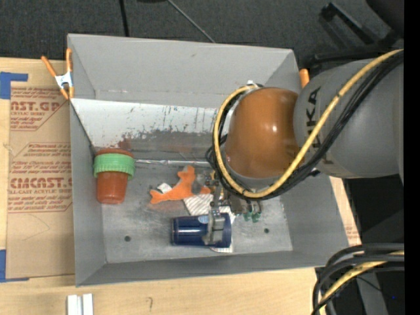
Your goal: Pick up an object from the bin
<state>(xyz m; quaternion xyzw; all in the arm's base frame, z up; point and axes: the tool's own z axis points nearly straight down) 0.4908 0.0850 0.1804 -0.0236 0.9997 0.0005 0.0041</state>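
Jaws at right end of dark blue can, front of bin; opening: cannot tell.

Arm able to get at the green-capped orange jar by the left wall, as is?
Probably yes: the jar sits alone with nothing on it, and only the orange scrap lies between it and the arm.
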